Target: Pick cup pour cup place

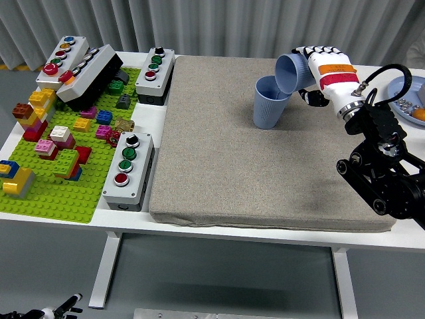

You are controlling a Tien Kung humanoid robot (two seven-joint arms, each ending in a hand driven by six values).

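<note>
Right hand (323, 66) gripped tilted cup (291, 72), mouth over standing cup (269, 102) just below-left of it. Pouring step: best kept lip above the rim, tipping slowly.

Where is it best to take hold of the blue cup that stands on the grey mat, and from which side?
Probably its mid wall, from the left or near side: the standing cup is upright, and the right hand holds a tilted cup over its right rim.

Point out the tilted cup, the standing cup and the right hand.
tilted cup (291, 72), head view, on its side wall.
standing cup (267, 109), head view, on its front wall.
right hand (319, 60), head view, on its white back.
</note>
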